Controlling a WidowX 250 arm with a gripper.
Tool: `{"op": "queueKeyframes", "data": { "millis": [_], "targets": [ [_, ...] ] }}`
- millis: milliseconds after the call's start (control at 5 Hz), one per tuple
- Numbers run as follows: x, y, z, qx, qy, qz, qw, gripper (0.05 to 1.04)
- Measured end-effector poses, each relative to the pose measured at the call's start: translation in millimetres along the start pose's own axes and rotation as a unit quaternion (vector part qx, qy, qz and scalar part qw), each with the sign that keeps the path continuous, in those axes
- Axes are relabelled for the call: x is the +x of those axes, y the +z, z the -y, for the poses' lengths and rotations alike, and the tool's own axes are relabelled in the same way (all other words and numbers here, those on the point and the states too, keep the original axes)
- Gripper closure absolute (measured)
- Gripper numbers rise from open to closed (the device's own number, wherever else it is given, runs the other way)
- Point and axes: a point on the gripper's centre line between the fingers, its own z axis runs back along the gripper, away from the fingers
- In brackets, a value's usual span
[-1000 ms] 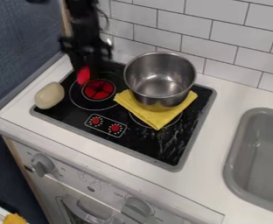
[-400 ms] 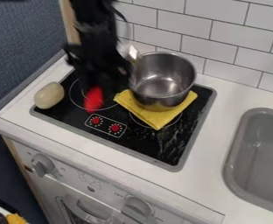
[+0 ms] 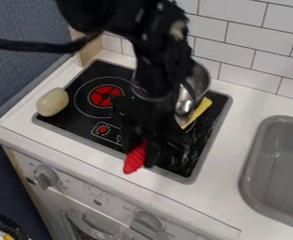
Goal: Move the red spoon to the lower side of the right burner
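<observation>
The gripper (image 3: pixel 140 146) hangs over the front part of the black stove top (image 3: pixel 80 113), shut on the red spoon (image 3: pixel 135 158). The spoon's red end points down and toward the stove's front edge; its upper part is hidden by the gripper. Behind the arm, the right burner is mostly covered, with a yellow cloth (image 3: pixel 200 111) and a metal pot (image 3: pixel 199 79) on it. The left burner (image 3: pixel 105 95) shows its red centre.
A pale oval object (image 3: pixel 52 102) lies at the stove's left edge. The grey sink (image 3: pixel 281 164) is at the right. A tiled wall (image 3: pixel 256 51) stands behind the counter. Front knobs (image 3: pixel 46 176) are below the counter's edge.
The arm has swung right and toward the front, carrying the red spoon from beside the left burner to the stove's front edge. It now covers much of the pot and cloth.
</observation>
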Motion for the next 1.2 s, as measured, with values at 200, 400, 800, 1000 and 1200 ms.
{"op": "queueKeyframes", "data": {
  "millis": [200,400,800,1000,1200],
  "targets": [
    [7,-11,8,-0.007,-0.001,-0.017,0.9998,0.669],
    [21,-23,6,-0.021,0.018,-0.033,0.9991,0.669],
    [47,-43,-2,-0.034,0.036,-0.043,0.9979,0.669],
    [43,-46,5,-0.036,0.028,-0.041,0.9981,0.602],
    [32,-49,12,-0.038,0.01,-0.05,0.998,0.291]
  ]
}}
